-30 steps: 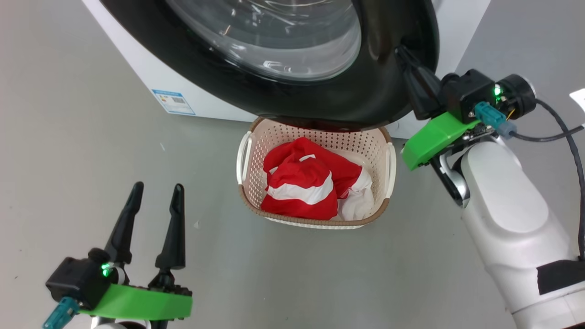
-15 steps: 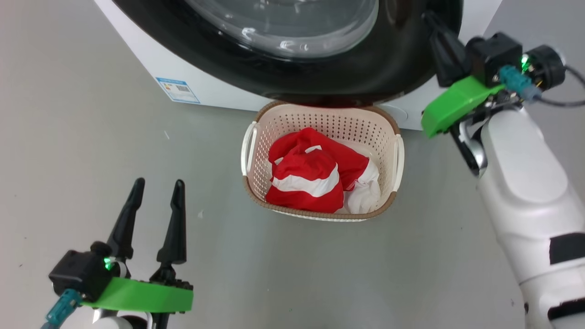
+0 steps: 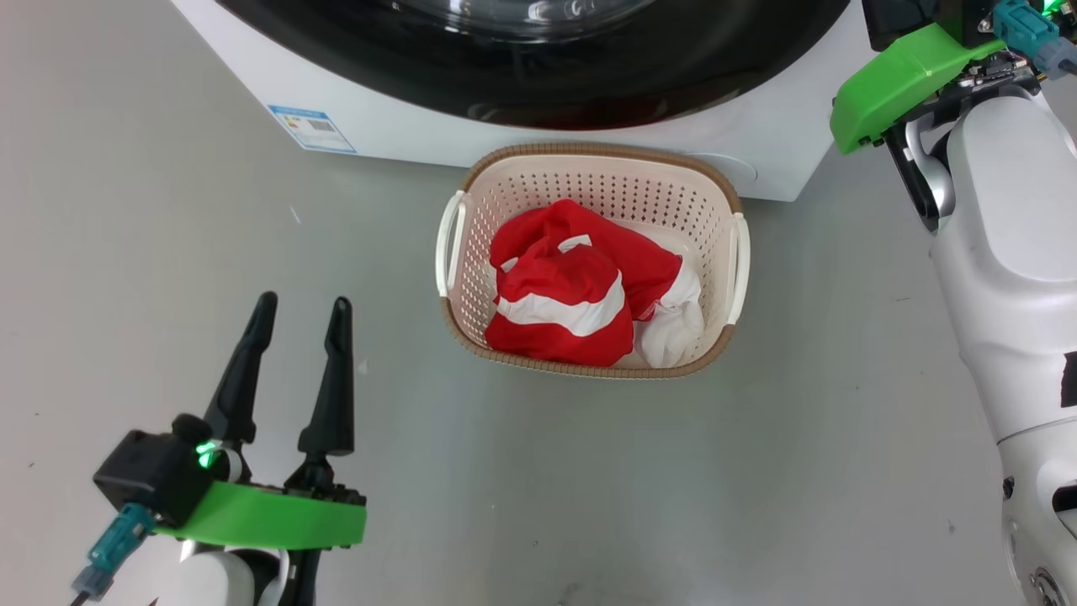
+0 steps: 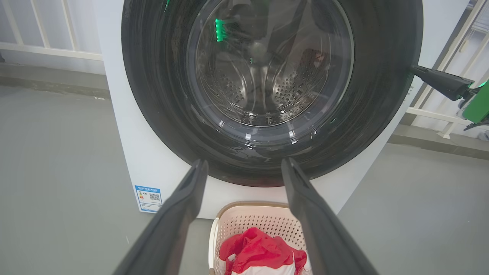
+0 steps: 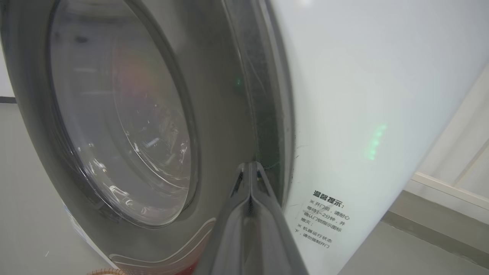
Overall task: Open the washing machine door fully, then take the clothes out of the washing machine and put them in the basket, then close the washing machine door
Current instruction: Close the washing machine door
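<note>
Washing machine door (image 3: 589, 84): faces the robot, black rim flat or nearly flat against the white front of the washing machine (image 3: 404, 139). Whether it is latched cannot be told.

Basket (image 3: 589, 189): on the floor (image 3: 168, 210) just before the machine, below the door. Its long axis runs left to right, parallel to the machine front, with 1 white handle at each short end. Blue label (image 3: 311, 128) is to its left.

Clothes (image 3: 564, 290): bunched inside the basket, red on the left and white on the right; the white stripe runs roughly along the basket's long axis.

Left gripper (image 3: 304, 300): low left over bare floor, well apart from the basket, pointing at the machine, jaws released and spread wide, holding nothing.

Right gripper (image 5: 250, 165): jaws clenched tight together, empty, tips at the door's right edge by the seam with the machine front.

Against 1 second ago: the door's lower rim then overhung the basket's far rim; now that whole rim shows. The head camera has also shifted. Left gripper's stance is unchanged.
</note>
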`<state>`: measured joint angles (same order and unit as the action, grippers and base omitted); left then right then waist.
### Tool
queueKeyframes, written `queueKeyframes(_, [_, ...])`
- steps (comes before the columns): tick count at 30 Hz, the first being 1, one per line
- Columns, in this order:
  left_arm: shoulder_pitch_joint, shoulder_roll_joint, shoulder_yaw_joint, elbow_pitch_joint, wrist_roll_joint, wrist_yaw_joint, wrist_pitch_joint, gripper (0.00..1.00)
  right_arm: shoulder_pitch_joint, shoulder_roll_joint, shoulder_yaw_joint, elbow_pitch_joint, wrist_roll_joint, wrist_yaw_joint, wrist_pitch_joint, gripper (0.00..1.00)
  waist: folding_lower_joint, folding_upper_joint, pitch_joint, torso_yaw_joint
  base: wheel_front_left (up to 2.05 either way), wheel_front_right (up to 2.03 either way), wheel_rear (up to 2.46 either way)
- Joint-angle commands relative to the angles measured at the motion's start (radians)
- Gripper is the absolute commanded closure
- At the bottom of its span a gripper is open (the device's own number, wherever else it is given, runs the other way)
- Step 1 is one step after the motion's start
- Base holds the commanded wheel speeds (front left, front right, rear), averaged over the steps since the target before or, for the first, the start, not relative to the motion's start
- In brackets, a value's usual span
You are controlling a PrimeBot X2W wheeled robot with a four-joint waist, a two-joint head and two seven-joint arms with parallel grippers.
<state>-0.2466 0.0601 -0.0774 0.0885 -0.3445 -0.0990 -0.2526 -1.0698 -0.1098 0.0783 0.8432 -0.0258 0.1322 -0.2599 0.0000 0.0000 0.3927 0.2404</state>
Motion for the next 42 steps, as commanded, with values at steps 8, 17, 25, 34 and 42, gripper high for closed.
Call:
queueKeyframes(8, [-0.037, 0.005, 0.033, -0.009, 0.018, -0.018, -0.009, 0.0, -0.027, 0.01, 0.008, -0.035, -0.031, -0.002, -0.002, 1.0, 0.0, 0.0, 0.007, -0.001, 0.0, 0.0, 0.0])
queueKeyframes(17, [-0.04, -0.001, 0.036, -0.004, 0.026, -0.025, -0.009, 0.0, -0.026, 0.011, 0.017, -0.046, -0.035, -0.002, -0.002, 1.0, 0.0, 0.0, 0.001, -0.003, 0.0, 0.0, 0.0])
queueKeyframes(25, [-0.032, -0.006, 0.038, -0.004, 0.006, -0.028, -0.009, 0.0, 0.067, 0.038, 0.054, -0.1, 0.029, -0.002, -0.002, 0.62, 0.0, 0.0, -0.036, -0.034, 0.0, 0.0, 0.0])
queueKeyframes(34, [0.004, -0.009, 0.052, 0.001, -0.017, -0.027, -0.009, 0.0, 0.295, 0.055, 0.111, -0.226, 0.099, -0.002, -0.002, 0.0, 0.0, 0.0, -0.122, -0.114, 0.0, 0.0, 0.0])
queueKeyframes(42, [0.032, -0.009, 0.076, 0.0, -0.009, -0.017, -0.009, 0.0, 0.467, 0.058, 0.048, -0.324, 0.094, -0.002, -0.002, 0.0, 0.0, 0.0, -0.191, -0.185, 0.0, 0.0, 0.0])
